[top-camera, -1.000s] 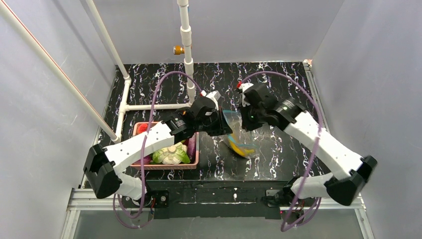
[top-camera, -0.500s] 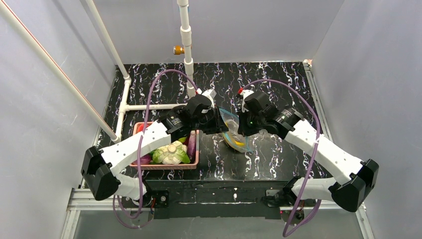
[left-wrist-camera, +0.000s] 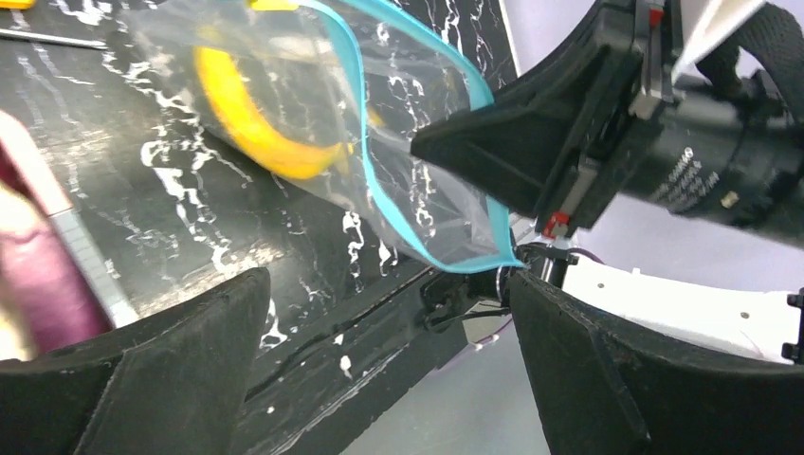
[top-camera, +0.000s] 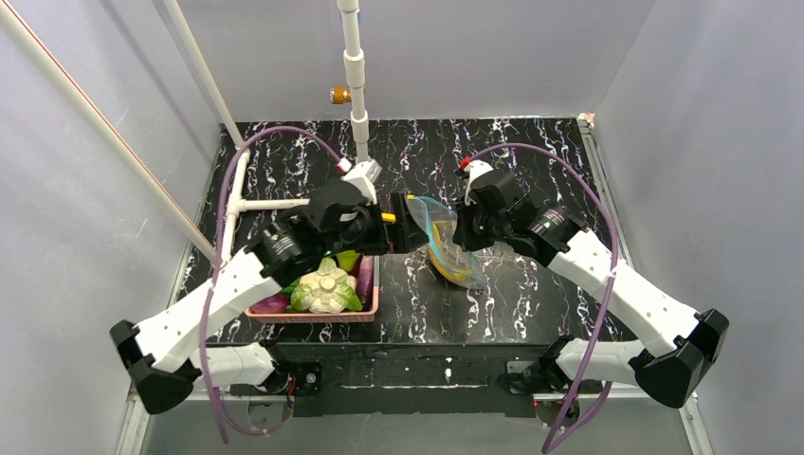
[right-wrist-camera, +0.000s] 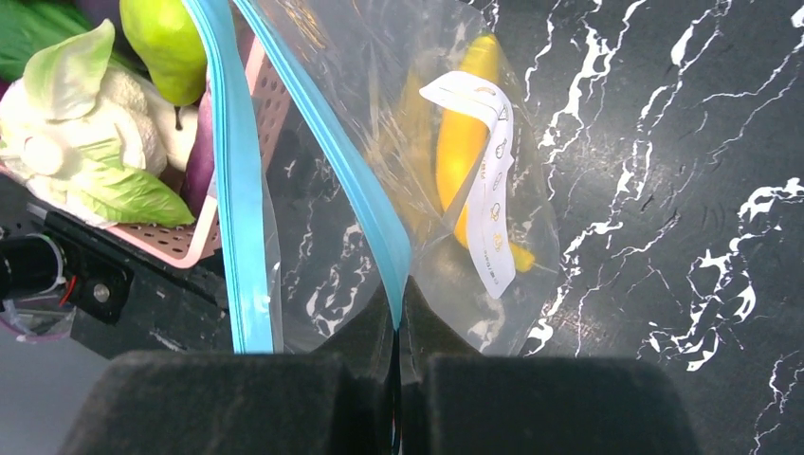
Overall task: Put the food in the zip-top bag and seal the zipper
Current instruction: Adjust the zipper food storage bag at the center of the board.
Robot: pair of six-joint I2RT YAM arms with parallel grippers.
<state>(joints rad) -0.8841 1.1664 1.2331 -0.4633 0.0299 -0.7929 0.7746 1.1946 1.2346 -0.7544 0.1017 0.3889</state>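
Observation:
The clear zip-top bag (top-camera: 444, 248) hangs open above the table, its teal zipper (right-wrist-camera: 374, 204) split into two lips. My right gripper (right-wrist-camera: 396, 327) is shut on one zipper lip; the other lip (right-wrist-camera: 232, 180) hangs loose. The long yellow food (right-wrist-camera: 460, 142) lies inside the bag, also seen from the left wrist (left-wrist-camera: 248, 128). My left gripper (left-wrist-camera: 389, 370) stands open just left of the bag mouth (left-wrist-camera: 417, 142), holding nothing. The green pear (right-wrist-camera: 169, 38), leafy head (right-wrist-camera: 85, 123) and dark purple piece (right-wrist-camera: 201, 156) sit in the pink basket (top-camera: 313, 314).
The pink basket sits at the near left, under my left arm. A white pipe frame (top-camera: 284, 202) stands at the back left, with an upright pipe (top-camera: 357, 104) at the back middle. A thin metal screwdriver shaft (left-wrist-camera: 47, 38) lies on the table to the left of the bag.
My left gripper has opened, let go of the bag's edge and drawn back to the left. The right gripper stays shut on the zipper, and the bag mouth now gapes.

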